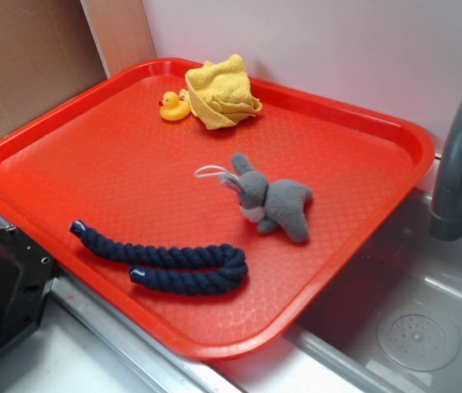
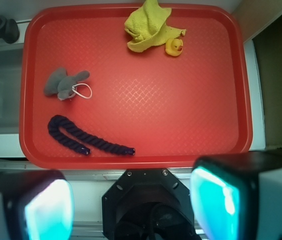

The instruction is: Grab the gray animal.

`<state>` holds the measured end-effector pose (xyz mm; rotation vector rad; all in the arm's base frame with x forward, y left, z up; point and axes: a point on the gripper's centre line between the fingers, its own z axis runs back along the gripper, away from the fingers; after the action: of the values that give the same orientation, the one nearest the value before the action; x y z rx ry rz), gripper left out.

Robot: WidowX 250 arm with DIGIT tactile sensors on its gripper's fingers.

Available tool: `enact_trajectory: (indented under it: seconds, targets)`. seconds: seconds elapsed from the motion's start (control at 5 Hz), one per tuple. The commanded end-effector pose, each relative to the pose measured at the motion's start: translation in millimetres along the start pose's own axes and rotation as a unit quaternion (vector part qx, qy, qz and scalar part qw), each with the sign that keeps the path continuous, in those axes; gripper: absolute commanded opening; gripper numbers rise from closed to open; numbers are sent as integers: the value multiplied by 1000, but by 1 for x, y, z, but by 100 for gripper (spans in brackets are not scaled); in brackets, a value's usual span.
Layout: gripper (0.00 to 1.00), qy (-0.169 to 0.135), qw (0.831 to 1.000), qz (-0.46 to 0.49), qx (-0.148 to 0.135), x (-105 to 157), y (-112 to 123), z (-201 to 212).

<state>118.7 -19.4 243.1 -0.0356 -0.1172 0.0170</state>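
Note:
The gray animal (image 1: 274,199) is a small gray plush bunny with a white muzzle and a thin white loop string. It lies on its side on the red tray (image 1: 83,106), right of middle. In the wrist view the bunny (image 2: 64,83) lies at the tray's left side. My gripper (image 2: 131,207) is open and empty, high above the robot's base, well short of the tray's near edge (image 2: 131,161). Its two fingers (image 2: 48,210) frame the bottom of the wrist view. The gripper does not show in the exterior view.
A dark blue rope (image 1: 169,260) lies folded near the tray's front. A yellow rubber duck (image 1: 174,106) and a yellow cloth (image 1: 221,92) sit at the tray's far edge. A sink (image 1: 411,327) with a gray faucet (image 1: 460,147) is to the right.

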Motion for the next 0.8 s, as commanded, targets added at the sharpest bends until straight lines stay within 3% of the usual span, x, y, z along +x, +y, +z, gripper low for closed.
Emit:
enact_trajectory:
  seconds: [0.0,0.2,0.4,0.6]
  targets:
    - [100,0,1000,0,0,0,0,0]
    - [100,-8,992,-126,6,44,-49,-47]
    - [100,-31,968,-249,-6,76,-99,-93]
    - [100,-31,968,-249,-6,76,-99,-93]
